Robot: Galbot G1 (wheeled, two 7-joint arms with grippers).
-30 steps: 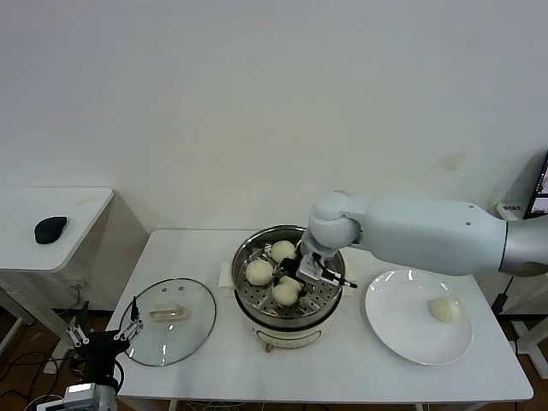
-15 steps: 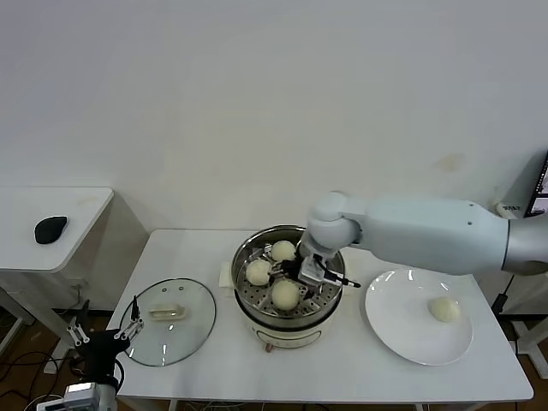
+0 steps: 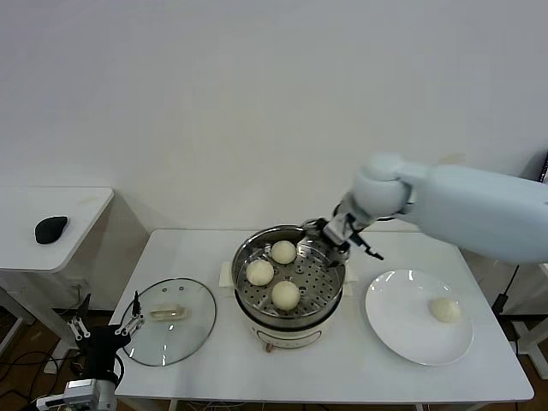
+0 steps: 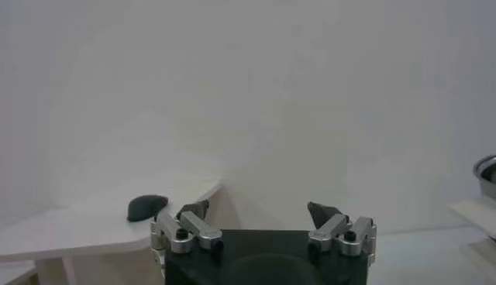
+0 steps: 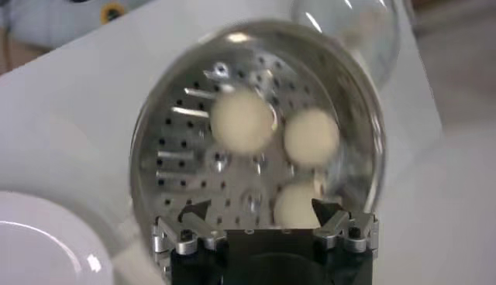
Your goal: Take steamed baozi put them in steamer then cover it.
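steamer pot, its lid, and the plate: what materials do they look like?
Steamer: looks like polished stainless steel, with mirror-like glints and a punched perforated tray, on a base that may be cream plastic.
Lid: clear glass, since the table shows through it; its rim looks metal, its handle cream, probably plastic.
Plate: glossy white, likely glazed ceramic, though it could be melamine.

The steamer [image 3: 291,291] is shiny, polished metal with a perforated tray, and the three steamed baozi [image 3: 285,294] in it look smooth, matt and doughy. To its left the cover [image 3: 169,320] is clear, glossy glass with a metal rim. To its right the plate [image 3: 419,317] is glossy white, and the table [image 3: 342,368] is smooth matt white.
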